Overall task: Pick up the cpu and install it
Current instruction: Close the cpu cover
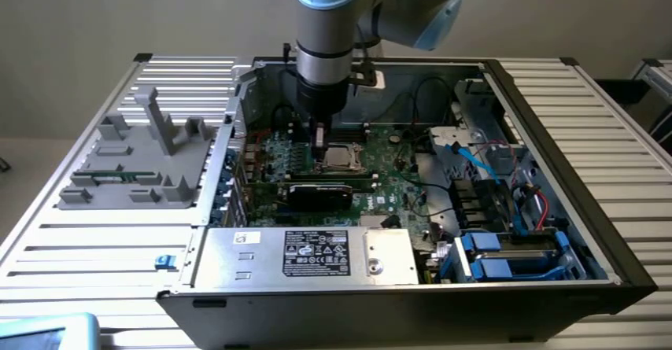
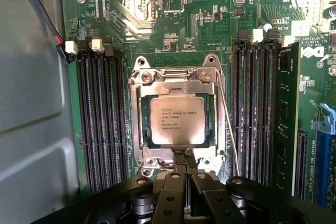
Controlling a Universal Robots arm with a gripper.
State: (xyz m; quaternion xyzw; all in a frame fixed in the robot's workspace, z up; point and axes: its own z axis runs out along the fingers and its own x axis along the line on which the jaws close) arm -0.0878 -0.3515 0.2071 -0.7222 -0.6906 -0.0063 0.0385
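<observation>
Bench [image 1: 588, 130] carrying open case [image 1: 399, 311], side panel off for straight-down access. Arm [image 1: 326, 43] reaching down between case walls, more free room toward exterior view's right. Board [image 2: 157, 19] flat on case floor. Slots [image 2: 102, 124] flanking socket [image 2: 137, 124] on two sides, so clear approach likely from above only. cpu [image 2: 177, 114] lying flat inside socket, square to frame, probably seated. Gripper [image 2: 185, 163] closed, holding nothing, tips at frame edge just beside cpu.

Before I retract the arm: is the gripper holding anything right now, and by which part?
Nothing is held. The gripper is shut and empty at the edge of the socket; the cpu lies in it.
</observation>
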